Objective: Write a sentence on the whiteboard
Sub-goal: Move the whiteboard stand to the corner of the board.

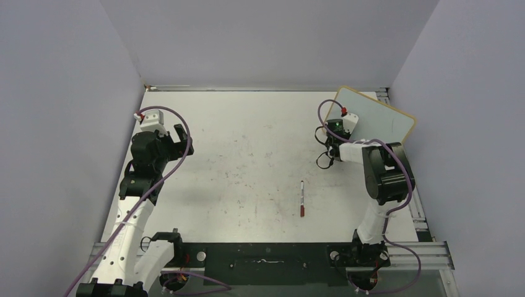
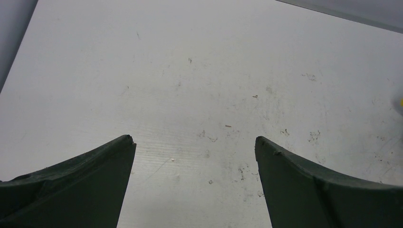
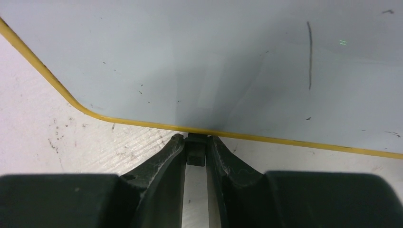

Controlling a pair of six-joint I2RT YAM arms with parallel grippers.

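Observation:
The whiteboard [image 1: 377,114] with its yellowish frame stands at the far right of the table, turned at an angle. In the right wrist view its white face [image 3: 190,57] fills the upper part. It carries only one thin dark stroke [image 3: 309,54] and specks; no red sentence shows. My right gripper [image 3: 195,142] is shut on a small black foot [image 3: 195,153] at the board's lower frame edge; in the top view it [image 1: 347,128] sits against the board's near-left edge. My left gripper [image 2: 195,142] is open and empty over bare table, at the far left in the top view [image 1: 184,137].
A marker [image 1: 302,198] with a red end lies on the table right of centre, pointing toward the near edge, apart from both grippers. Grey walls close in the table on three sides. The table top [image 1: 247,142] is scuffed.

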